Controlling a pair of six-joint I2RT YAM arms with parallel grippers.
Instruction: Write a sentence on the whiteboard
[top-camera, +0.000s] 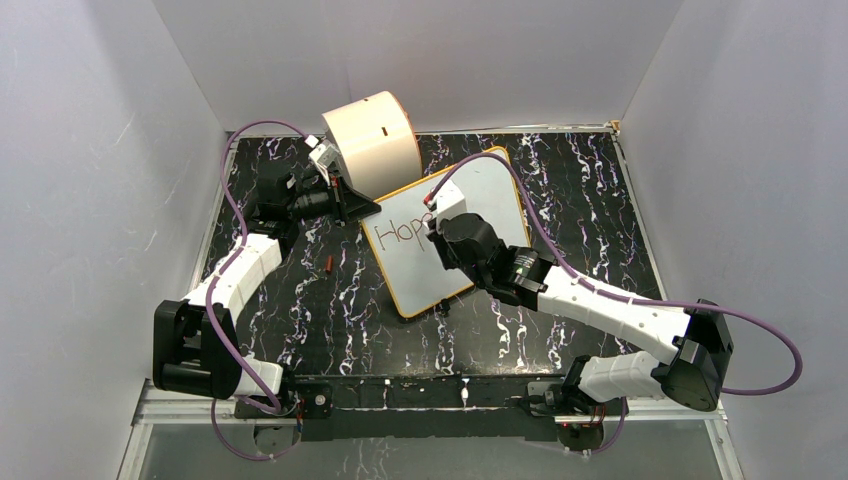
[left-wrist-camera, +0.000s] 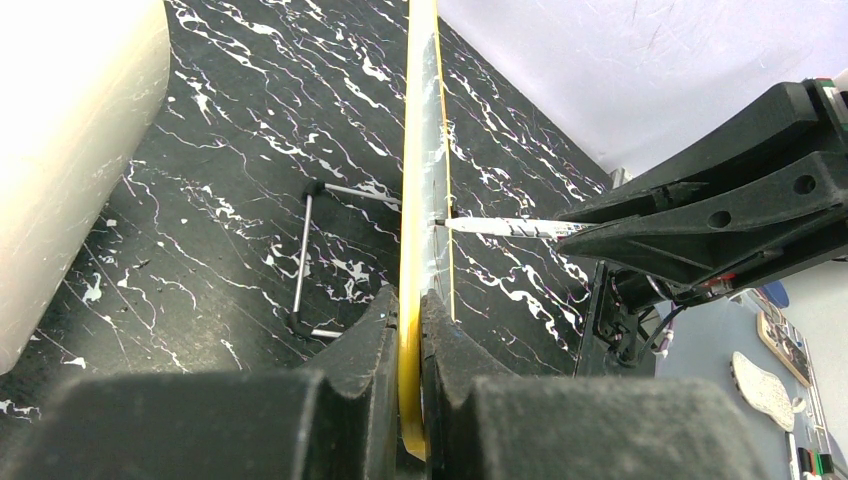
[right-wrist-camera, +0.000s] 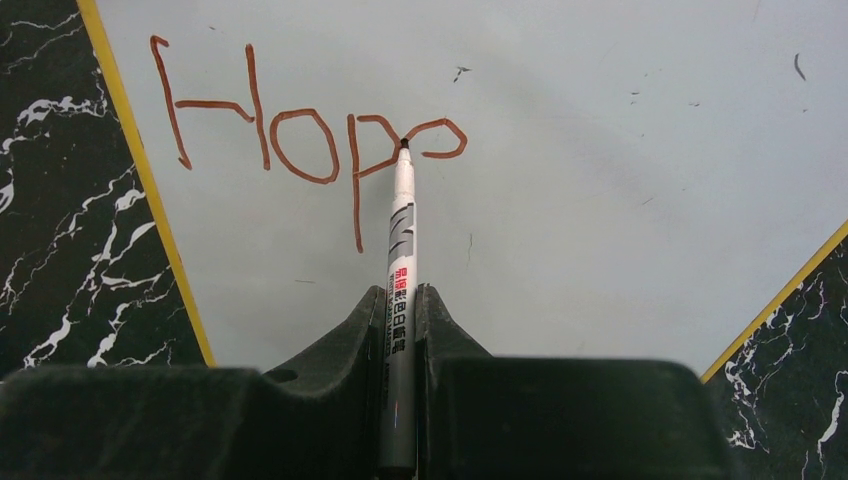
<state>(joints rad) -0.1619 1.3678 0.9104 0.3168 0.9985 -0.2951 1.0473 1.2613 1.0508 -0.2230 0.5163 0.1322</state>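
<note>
The whiteboard lies tilted on the black marbled table, its orange rim toward the left arm. Red-brown lettering reads "Hop" plus a partly drawn loop, clearest in the right wrist view. My left gripper is shut on the board's rim; the left wrist view shows the board edge-on between the jaws. My right gripper is shut on a white marker. The marker tip touches the board at the loop's left end. The marker also shows in the left wrist view.
A cream cylinder drum stands behind the board's far left corner and fills the left of the left wrist view. A small red-brown cap lies on the table left of the board. A bent metal wire lies near the board. Grey walls enclose the table.
</note>
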